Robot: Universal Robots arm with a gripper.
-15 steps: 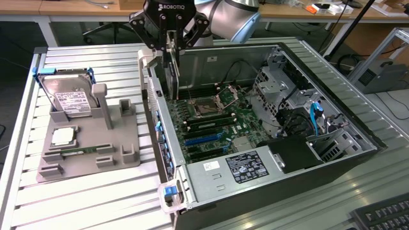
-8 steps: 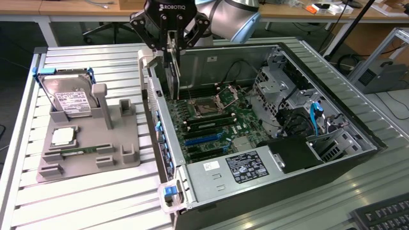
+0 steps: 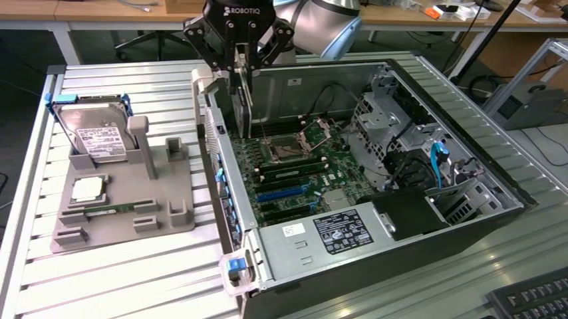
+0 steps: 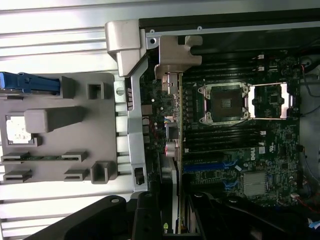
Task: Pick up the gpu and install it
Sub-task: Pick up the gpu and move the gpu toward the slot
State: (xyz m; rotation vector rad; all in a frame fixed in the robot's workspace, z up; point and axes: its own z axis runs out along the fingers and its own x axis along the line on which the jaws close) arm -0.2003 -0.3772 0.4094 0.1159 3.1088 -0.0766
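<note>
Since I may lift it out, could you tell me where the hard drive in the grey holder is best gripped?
Probably the hard drive by its upper edge, from above, fingers across its flat faces: it stands on edge in the grey holder, whose slot covers its lower end; blue rails line its sides.

My pincer (image 3: 241, 66), upper centre of frame, points straight down, fingers clamped on the gpu (image 3: 244, 106).
</note>
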